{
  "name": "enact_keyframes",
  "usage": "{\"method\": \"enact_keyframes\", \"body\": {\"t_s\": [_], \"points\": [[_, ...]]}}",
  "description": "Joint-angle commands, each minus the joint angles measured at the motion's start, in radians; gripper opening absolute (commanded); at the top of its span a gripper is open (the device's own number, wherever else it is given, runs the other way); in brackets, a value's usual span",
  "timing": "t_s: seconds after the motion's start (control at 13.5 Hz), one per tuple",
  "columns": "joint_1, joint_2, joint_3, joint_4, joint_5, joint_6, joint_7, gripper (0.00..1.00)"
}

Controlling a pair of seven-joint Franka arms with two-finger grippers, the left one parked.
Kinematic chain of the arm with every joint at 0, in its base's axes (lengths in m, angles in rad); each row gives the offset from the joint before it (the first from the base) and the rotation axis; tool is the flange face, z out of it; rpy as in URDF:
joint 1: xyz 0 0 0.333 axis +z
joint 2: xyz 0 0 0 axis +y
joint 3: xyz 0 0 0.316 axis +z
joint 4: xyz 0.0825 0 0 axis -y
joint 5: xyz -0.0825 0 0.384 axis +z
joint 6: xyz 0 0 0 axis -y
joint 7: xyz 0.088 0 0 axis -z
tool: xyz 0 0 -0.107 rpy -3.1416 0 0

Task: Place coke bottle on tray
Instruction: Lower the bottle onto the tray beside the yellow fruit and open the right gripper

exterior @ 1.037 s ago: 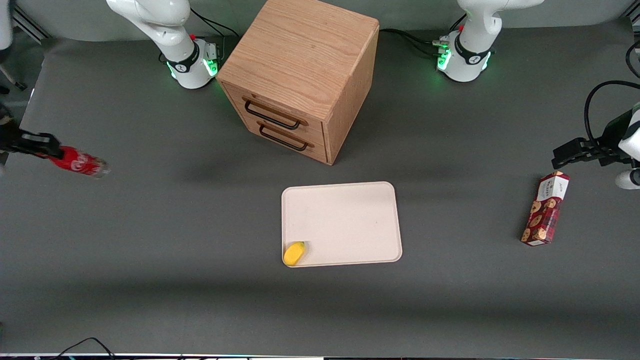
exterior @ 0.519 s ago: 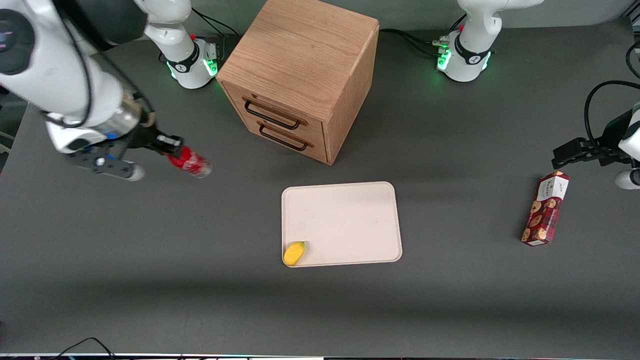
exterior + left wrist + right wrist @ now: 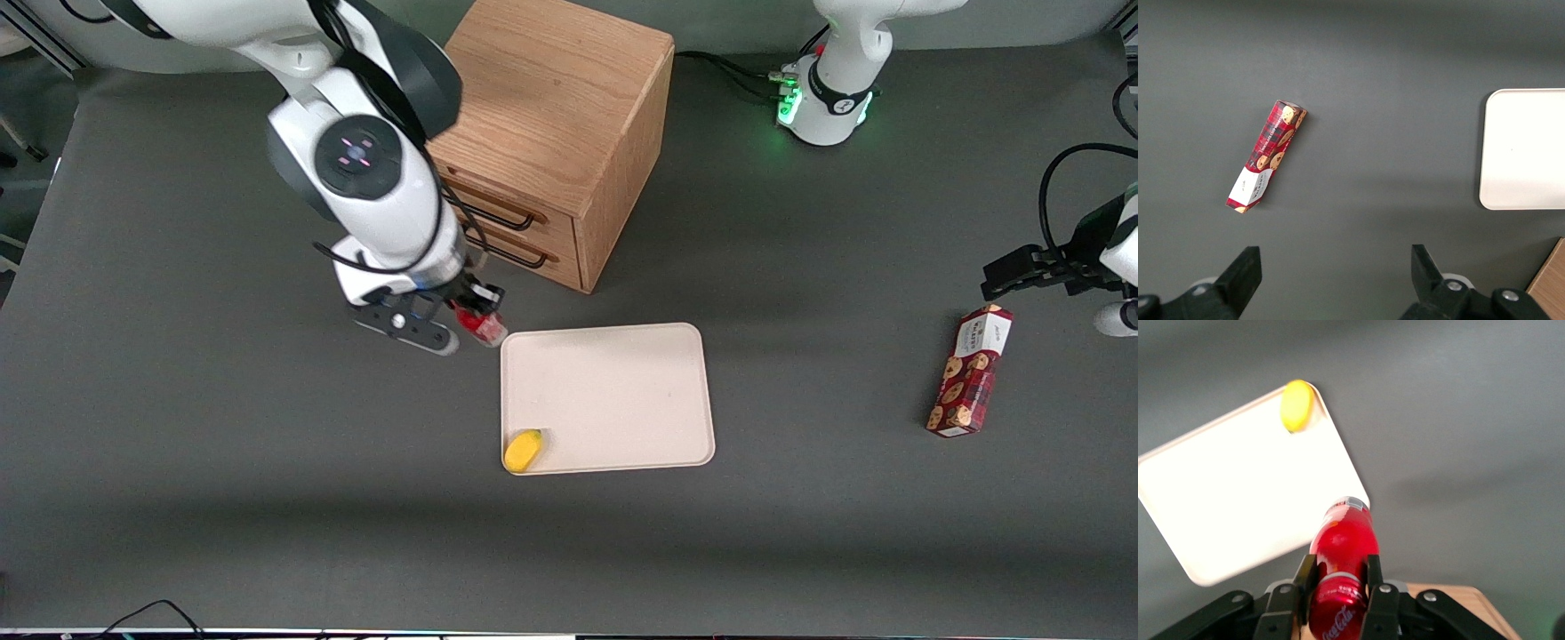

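Note:
My right gripper (image 3: 471, 313) is shut on the red coke bottle (image 3: 481, 325) and holds it in the air beside the tray's corner that lies nearest the drawer cabinet. In the right wrist view the gripper (image 3: 1338, 583) clamps the bottle (image 3: 1343, 553) between its two fingers (image 3: 1304, 581), with the clear base pointing away over the tray's corner. The cream-white tray (image 3: 622, 391) lies flat on the table in front of the cabinet. It also shows in the right wrist view (image 3: 1238, 500) and the left wrist view (image 3: 1528, 147).
A yellow lemon-like object (image 3: 523, 450) lies in the tray's corner nearest the front camera (image 3: 1297, 405). The wooden drawer cabinet (image 3: 542, 133) stands close beside the arm. A red cookie box (image 3: 969, 369) lies toward the parked arm's end (image 3: 1267, 155).
My right arm has swept in from the working arm's end of the table, carrying the coke bottle to the tray's corner by the cabinet. Nothing else moved.

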Motion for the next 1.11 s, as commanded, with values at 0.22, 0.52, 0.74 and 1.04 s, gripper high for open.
{"method": "enact_keyframes", "body": {"t_s": [0.22,0.52,0.74,1.04], "points": [[0.048,0.151,0.004,0.035,-0.147,0.136,0.097,0.00],[0.048,0.185,-0.001,-0.052,-0.174,0.283,0.111,0.00],[0.050,0.208,-0.001,-0.080,-0.227,0.287,0.117,0.00],[0.050,0.221,-0.005,-0.083,-0.241,0.288,0.116,0.25]]}}
